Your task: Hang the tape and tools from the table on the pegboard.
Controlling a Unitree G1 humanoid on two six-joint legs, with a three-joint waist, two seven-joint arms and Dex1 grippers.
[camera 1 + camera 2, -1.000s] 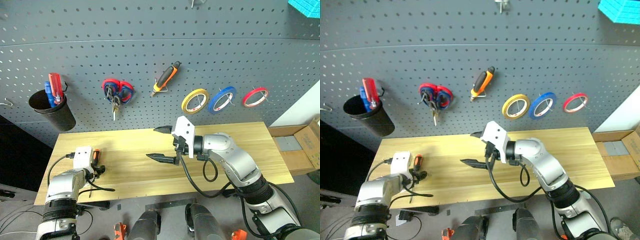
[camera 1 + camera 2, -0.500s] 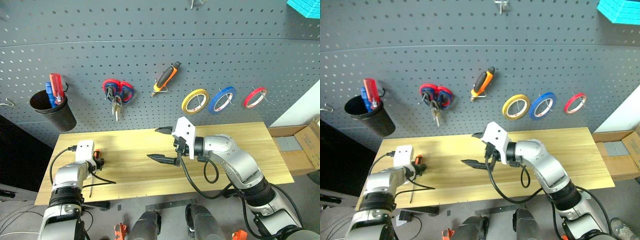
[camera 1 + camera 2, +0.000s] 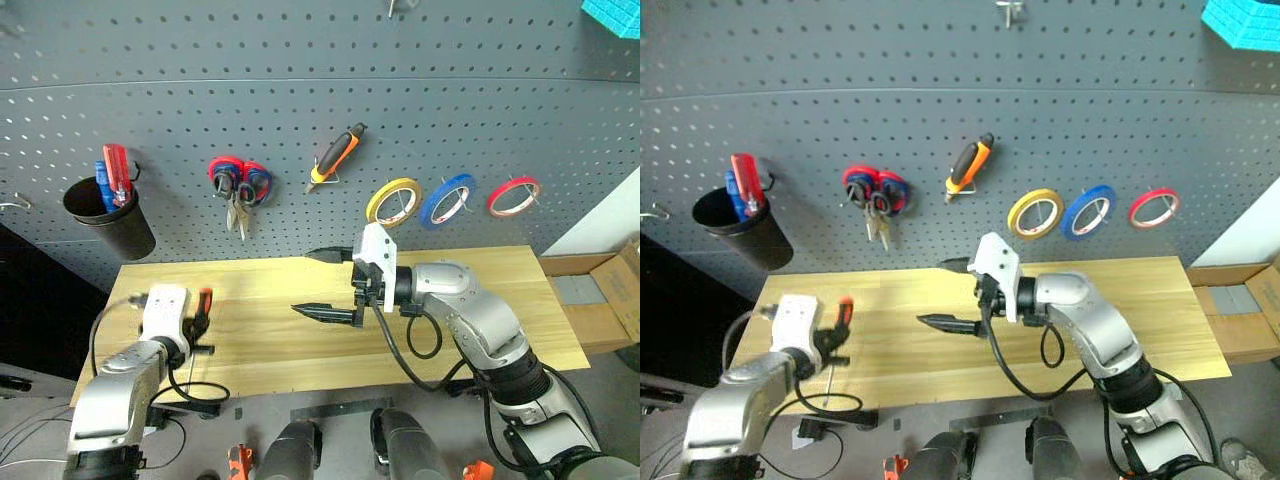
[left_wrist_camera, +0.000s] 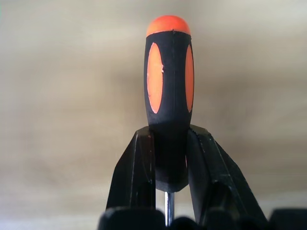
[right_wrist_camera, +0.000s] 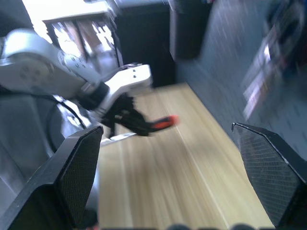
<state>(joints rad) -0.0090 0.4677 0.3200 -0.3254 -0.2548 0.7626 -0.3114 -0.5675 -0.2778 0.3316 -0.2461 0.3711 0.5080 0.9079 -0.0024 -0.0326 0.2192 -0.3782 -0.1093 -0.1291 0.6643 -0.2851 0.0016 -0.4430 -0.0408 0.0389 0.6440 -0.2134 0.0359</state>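
Observation:
My left gripper (image 3: 201,322) is shut on the orange-and-black screwdriver (image 3: 204,300) and holds it just above the left end of the table (image 3: 262,350). In the left wrist view its fingers (image 4: 137,173) clamp the base of the screwdriver's handle (image 4: 168,91). My right gripper (image 3: 301,281) hangs open over the middle of the table, pointing toward the left arm. Nothing is between its fingers. On the pegboard (image 3: 500,100) hang the yellow tape (image 3: 393,202), the orange-and-black tool (image 3: 336,156) and a bunch of scissors (image 3: 238,186).
A blue ring (image 3: 446,199) and a red ring (image 3: 512,195) hang to the right of the tape. A black cup (image 3: 110,222) holding red and blue tools hangs at the pegboard's left. A cardboard box (image 3: 612,292) stands past the table's right end.
My left gripper has shut on the screwdriver and raised it off the table, tipping the handle upward. The right gripper has stayed open and risen only slightly.

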